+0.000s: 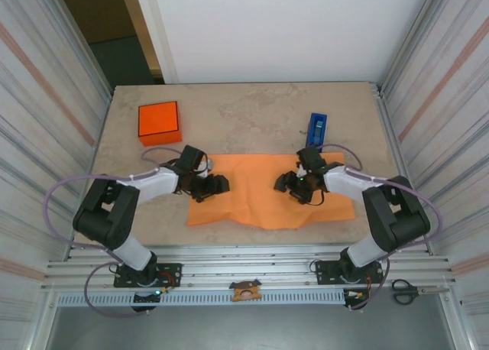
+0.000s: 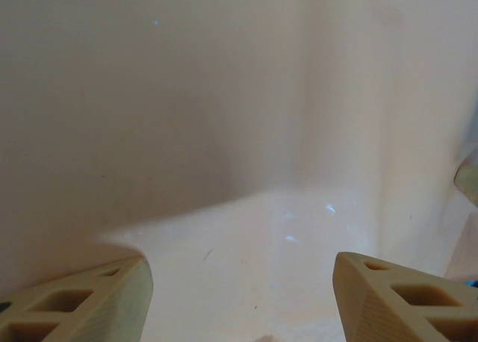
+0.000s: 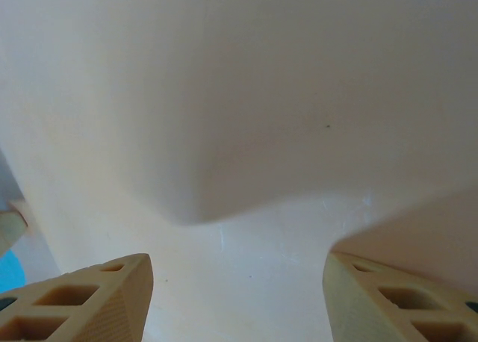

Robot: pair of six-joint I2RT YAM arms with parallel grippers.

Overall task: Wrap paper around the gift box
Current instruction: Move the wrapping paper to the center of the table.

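The gift box [image 1: 159, 122], bright red-orange and flat, lies at the table's far left, apart from both arms. The paper [image 1: 267, 193], a lighter orange sheet, is spread flat in the middle of the table. My left gripper [image 1: 212, 186] hangs low over the sheet's left part, its fingers pointing right. My right gripper [image 1: 293, 184] hangs low over the right part, pointing left. In the left wrist view the paper [image 2: 246, 133] looks pale close below my open left gripper [image 2: 239, 282], nothing between the fingers. My right gripper [image 3: 237, 278] is likewise open over the paper [image 3: 246, 95].
A narrow blue tape dispenser [image 1: 316, 129] stands just beyond the paper's far right corner, close behind the right arm's wrist. Black scissors [image 1: 405, 291] lie on the rail at the near right. Corrugated walls close in both sides of the table [image 1: 252, 117].
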